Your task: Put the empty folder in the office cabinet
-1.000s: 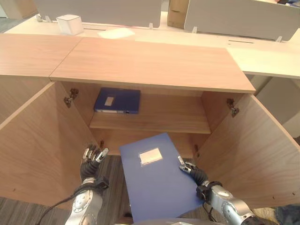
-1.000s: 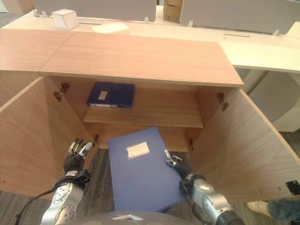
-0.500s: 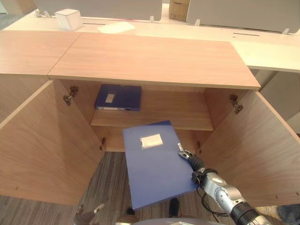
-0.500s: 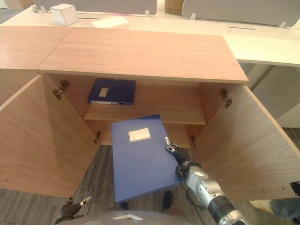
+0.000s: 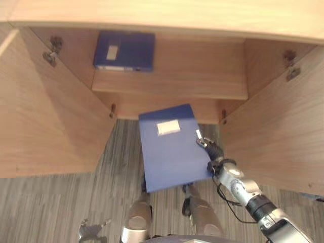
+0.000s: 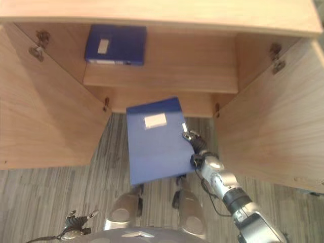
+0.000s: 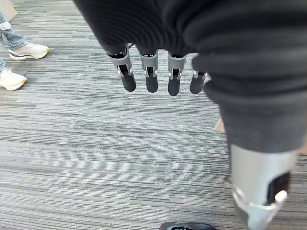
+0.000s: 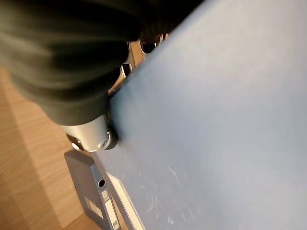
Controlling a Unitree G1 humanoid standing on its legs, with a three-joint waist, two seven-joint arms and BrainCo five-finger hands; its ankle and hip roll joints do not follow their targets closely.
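Observation:
A flat blue folder [image 5: 171, 149] with a white label hangs tilted above the carpet, its far edge at the mouth of the cabinet's lower compartment [image 5: 167, 109]. My right hand [image 5: 211, 150] is shut on its right edge; in the right wrist view the thumb [image 8: 92, 136] presses on the folder's [image 8: 216, 120] face and the fingers are behind it. My left hand [image 6: 77, 223] hangs low at my left side, its fingers [image 7: 151, 79] straight and holding nothing.
A second, thicker blue folder [image 5: 124, 50] lies at the left of the cabinet's upper shelf [image 5: 192, 83]. Both wooden doors stand wide open, left door [image 5: 45, 126] and right door [image 5: 283, 136]. A person's shoes [image 7: 21, 51] stand on the carpet to my left.
The camera has tipped downward. My right hand has carried the folder forward, towards the lower compartment. My left hand has dropped from beside the left door to my side.

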